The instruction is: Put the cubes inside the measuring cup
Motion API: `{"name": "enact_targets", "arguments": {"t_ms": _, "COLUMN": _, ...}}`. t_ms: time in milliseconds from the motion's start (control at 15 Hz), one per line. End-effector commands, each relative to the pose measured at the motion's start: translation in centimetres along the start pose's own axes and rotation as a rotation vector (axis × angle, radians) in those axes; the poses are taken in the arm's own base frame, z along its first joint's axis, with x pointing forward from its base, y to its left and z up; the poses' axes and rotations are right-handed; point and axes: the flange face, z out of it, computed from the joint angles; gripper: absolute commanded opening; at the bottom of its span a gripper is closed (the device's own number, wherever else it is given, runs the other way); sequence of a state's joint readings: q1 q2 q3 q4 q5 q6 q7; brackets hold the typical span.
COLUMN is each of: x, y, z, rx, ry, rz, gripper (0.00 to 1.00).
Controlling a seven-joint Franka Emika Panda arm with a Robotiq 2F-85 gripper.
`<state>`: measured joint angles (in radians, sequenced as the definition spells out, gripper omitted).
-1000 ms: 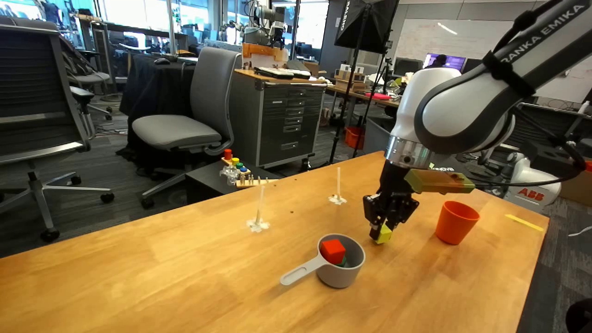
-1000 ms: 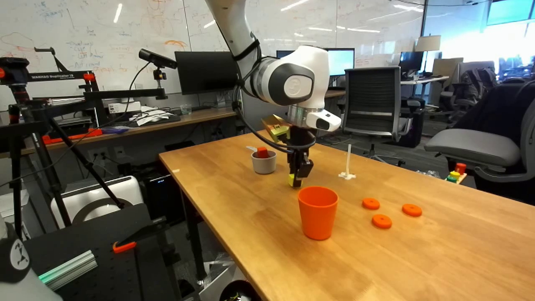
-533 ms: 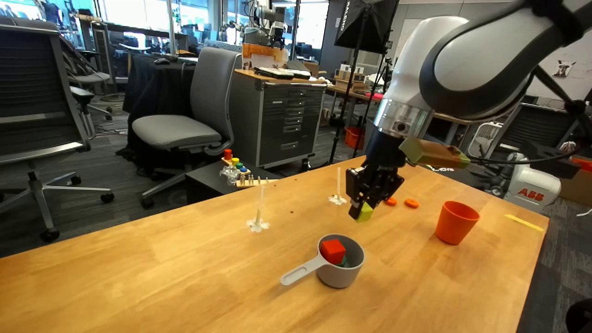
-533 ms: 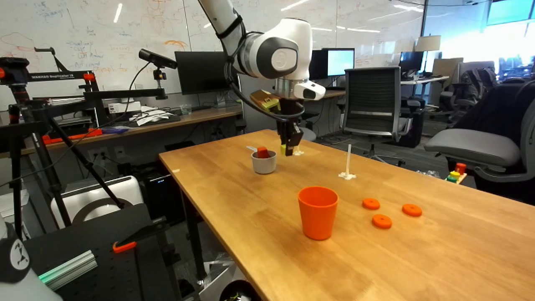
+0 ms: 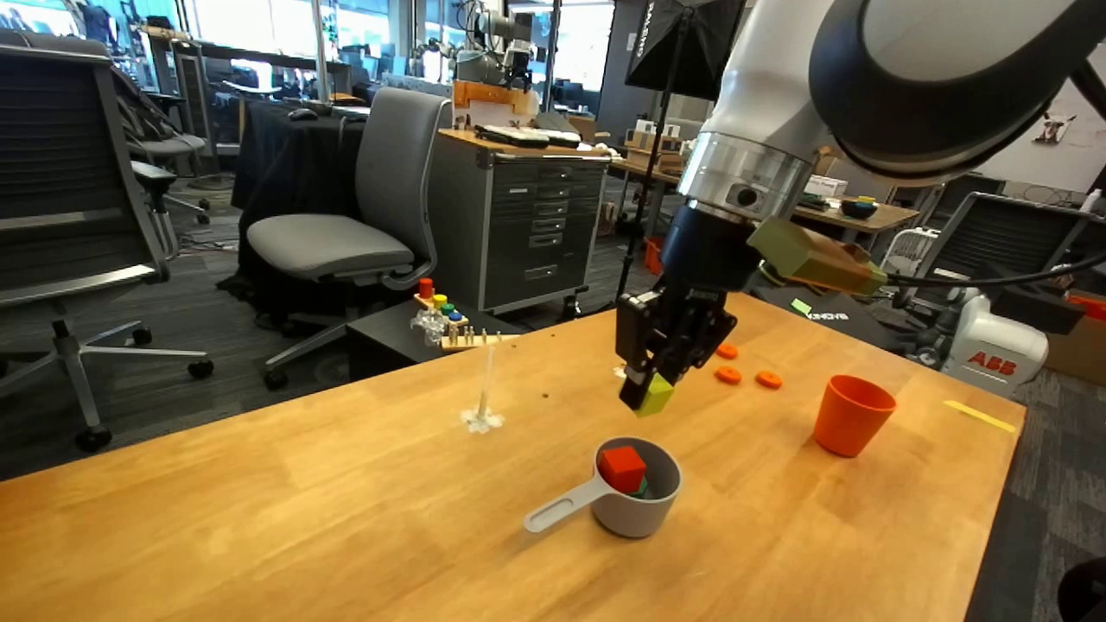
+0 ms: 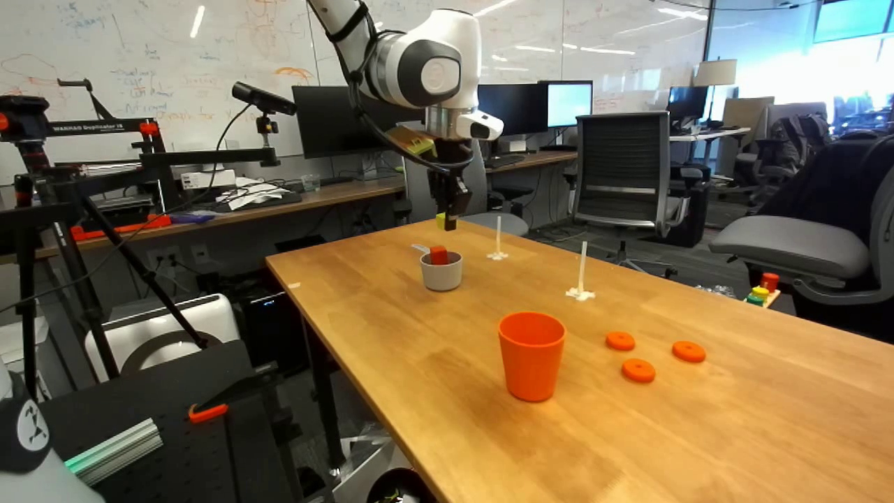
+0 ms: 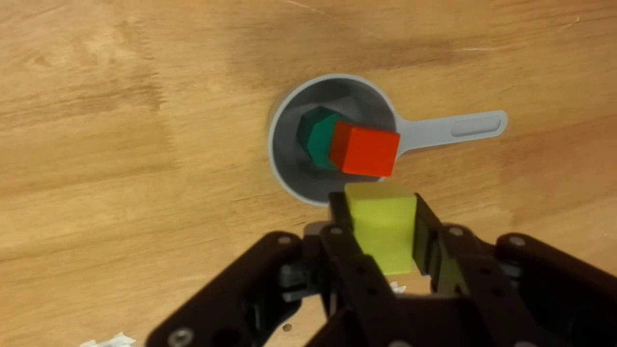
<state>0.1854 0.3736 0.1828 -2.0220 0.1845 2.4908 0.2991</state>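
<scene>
Nearest the wrist camera, the gripper is closed on the yellow-green cube, with its fingers set against two opposite sides. The cube hangs above the counter. I judge it light, stiff and hard to damage; its faces look smooth, so this square hold across parallel sides seems the right one, whereas a grip on the corners would likely let it twist or slip.

Just beyond and lower is the measuring cup, upright on the counter. In the wrist view the held cube overlaps its rim, but whether it is truly above the opening I cannot tell. Inside, the red cube sits toward the handle side, seemingly propped on a green block, and is probably just as light and firm. The freer room lies away from the handle, so I would let go there; a drop onto the red cube could bounce out. The cup looks rigid and light too, easily shoved by a knock; for steadying it, the handle is the place to hold.

Farther off stand an orange-red cup, flat orange pieces and upright white sticks. Past the counter is a grey office chair.
</scene>
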Motion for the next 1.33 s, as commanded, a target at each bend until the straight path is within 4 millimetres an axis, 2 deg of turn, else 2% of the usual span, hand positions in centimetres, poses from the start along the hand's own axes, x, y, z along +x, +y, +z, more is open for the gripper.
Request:
{"name": "enact_targets", "arguments": {"t_ms": 0, "x": -0.4, "y": -0.7, "z": 0.0, "rx": 0.031, "ry": -0.033, "rz": -0.012, "gripper": 0.09}}
{"name": "enact_targets", "arguments": {"t_ms": 667, "x": -0.5, "y": 1.1, "z": 4.4, "rx": 0.052, "ry": -0.121, "rz": 0.031, "gripper": 0.09}}
{"name": "enact_targets", "arguments": {"t_ms": 867, "x": -0.4, "y": 1.3, "z": 4.9, "rx": 0.052, "ry": -0.13, "rz": 0.035, "gripper": 0.09}}
{"name": "enact_targets", "arguments": {"t_ms": 933, "x": -0.2, "y": 1.5, "z": 4.5, "rx": 0.049, "ry": -0.133, "rz": 0.037, "gripper": 0.58}}
{"name": "enact_targets", "arguments": {"t_ms": 1067, "x": -0.2, "y": 1.7, "z": 4.3, "rx": 0.044, "ry": -0.137, "rz": 0.033, "gripper": 0.63}}
{"name": "enact_targets", "arguments": {"t_ms": 1267, "x": 0.1, "y": 2.1, "z": 3.9, "rx": 0.043, "ry": -0.141, "rz": 0.036, "gripper": 0.88}}
